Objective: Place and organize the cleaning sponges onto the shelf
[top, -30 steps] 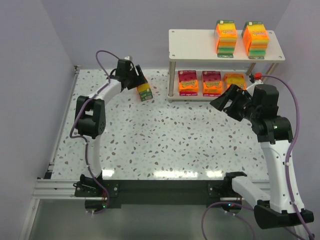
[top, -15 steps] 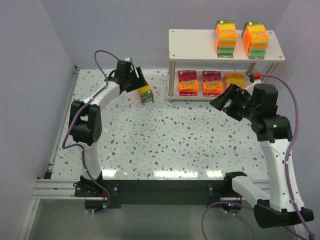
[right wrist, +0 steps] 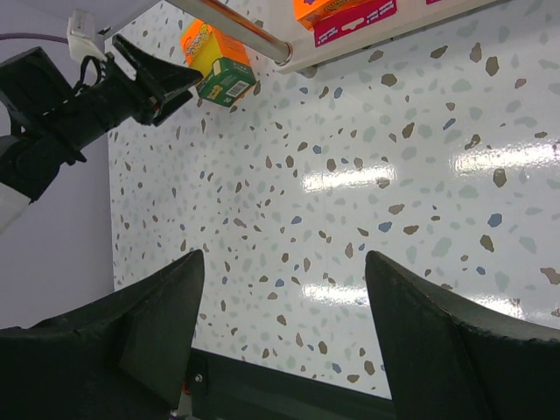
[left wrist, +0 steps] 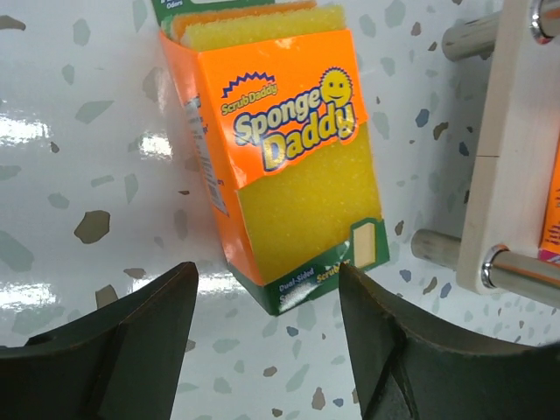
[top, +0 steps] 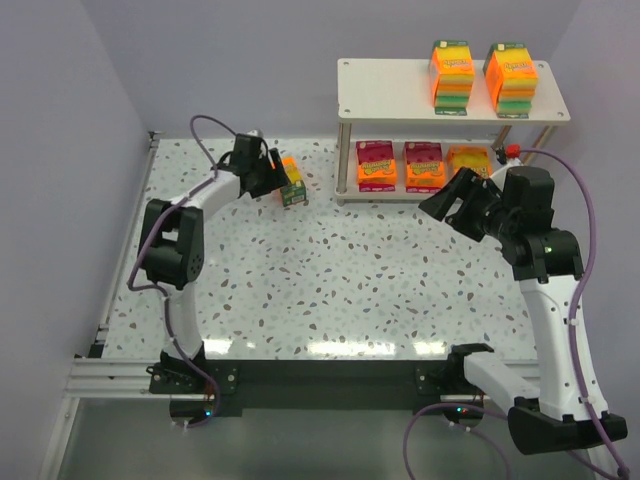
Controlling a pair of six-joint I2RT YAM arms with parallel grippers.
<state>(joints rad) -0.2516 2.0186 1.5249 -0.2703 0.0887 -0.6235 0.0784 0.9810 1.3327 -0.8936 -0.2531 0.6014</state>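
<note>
Speckled table (top: 330, 290) is seen across most of the top view. A two-tier shelf (top: 400, 90) is set at its far R side, w/ pale boards on thin legs.

R arm (top: 555, 300) is raised from the near R corner and bent toward the shelf front. L arm (top: 185, 215) is stretched fwd to the far L-centre of the table.

Five packs are placed on the shelf:
- Top board, R half: an upright pack (top: 452, 75) and a second upright pack (top: 511, 78) are stood side by side.
- Lower board: a magenta-label pack (top: 375, 165), a second magenta-label pack (top: 423, 165) and an orange pack (top: 468, 160) are laid flat in a row.

The sixth, a Sponge Daddy pack (left wrist: 289, 166), is found on the table just L of the shelf legs, not on the shelf. Orange wrap, yellow sponge and a green end are shown.

L gripper (left wrist: 267, 271) is held open. The pack's green end reaches from btwn its fingertips to past the R one w/ a gap only on the L side, and no contact is seen.

R gripper (right wrist: 282, 262) is spread wide w/ nothing btwn the fingers. It is held over the table, just in front of the lower board's R end.
</note>
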